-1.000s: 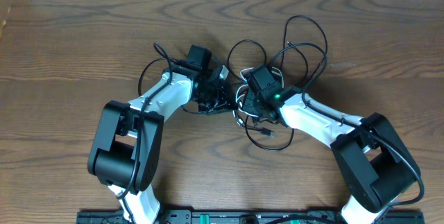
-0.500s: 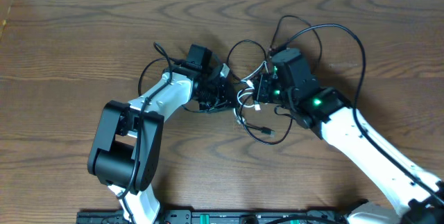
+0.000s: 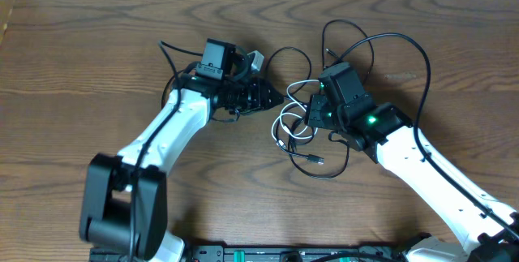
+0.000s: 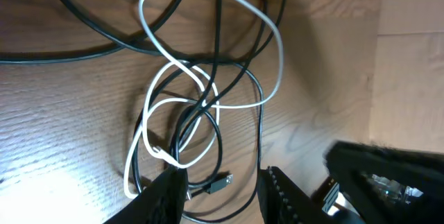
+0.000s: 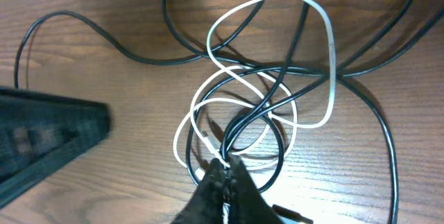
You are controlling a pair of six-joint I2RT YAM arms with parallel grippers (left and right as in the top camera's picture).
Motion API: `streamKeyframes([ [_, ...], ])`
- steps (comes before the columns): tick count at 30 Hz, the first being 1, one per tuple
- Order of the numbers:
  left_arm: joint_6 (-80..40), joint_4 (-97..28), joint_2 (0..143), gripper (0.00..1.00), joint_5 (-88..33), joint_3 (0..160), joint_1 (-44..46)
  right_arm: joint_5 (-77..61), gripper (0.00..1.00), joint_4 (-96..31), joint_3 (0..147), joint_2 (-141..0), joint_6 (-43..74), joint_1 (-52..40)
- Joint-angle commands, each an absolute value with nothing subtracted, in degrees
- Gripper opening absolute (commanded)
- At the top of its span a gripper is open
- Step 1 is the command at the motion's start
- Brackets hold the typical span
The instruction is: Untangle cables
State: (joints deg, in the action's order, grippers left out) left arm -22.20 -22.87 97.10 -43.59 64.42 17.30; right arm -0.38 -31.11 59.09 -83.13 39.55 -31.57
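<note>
overhead: the cables [image 3: 296, 124] lie in one tangle at table [image 3: 122, 35] centre, a bit toward 3 o'clock. the white cable [image 3: 284, 120] is looped in the middle. black cables [image 3: 381, 39] arc out wide toward 1 o'clock, and a small plug end [image 3: 318, 160] sticks out at 5 o'clock of the pile. the left gripper [image 3: 274, 97] comes in from 9 o'clock, tip just beside the tangle, apart from it. the right gripper [image 3: 310, 114] comes in from 4 o'clock, with its tip above the pile.

left wrist: left gripper fingers [image 4: 166, 193] at 6 o'clock stand apart at a narrow-to-medium gap, with bare wood and the plug end between them and nothing gripped. the white cable loops fill the centre up to 12 o'clock, with black cords crossing through them. the right arm's dark body [image 4: 388, 175] is at 4 o'clock.

right wrist: right gripper fingers [image 5: 215, 193] at 6 o'clock are pressed together, holding nothing, above the cables. loops fan out toward 12 and 2 o'clock. the left gripper is a dark blur at 9 o'clock.
</note>
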Motion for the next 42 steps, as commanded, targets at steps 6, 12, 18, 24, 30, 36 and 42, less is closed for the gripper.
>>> streamKeyframes([
  [6,-26.46,-29.80,96.29,0.38,-25.91,64.97,17.10,0.49,0.20,-30.37,59.18,-88.64,40.36,-33.93],
  [12,-28.18,-34.09,96.33,0.38,-18.02,64.90,17.10,-3.53,0.23,-25.39,59.20,-95.33,41.63,-35.53],
  [18,-28.18,-36.67,96.33,0.38,-15.33,64.88,17.10,-3.40,0.23,-23.07,59.20,-101.16,46.54,-35.94],
  [24,-28.18,-37.10,96.33,0.38,-15.38,64.88,17.10,-3.36,0.19,-21.56,59.20,-105.27,51.79,-36.10],
  [30,-28.18,-37.28,96.33,0.38,-15.79,64.88,17.10,-1.52,0.18,-21.19,59.20,-106.06,57.19,-36.12],
  [36,-28.18,-37.30,96.33,0.38,-15.84,64.88,17.10,-1.48,0.01,-21.65,59.20,-106.08,61.58,-36.38],
  [42,-28.18,-37.30,96.33,0.38,-16.03,64.88,17.10,-3.68,0.01,-22.52,59.20,-105.95,61.60,-36.40],
])
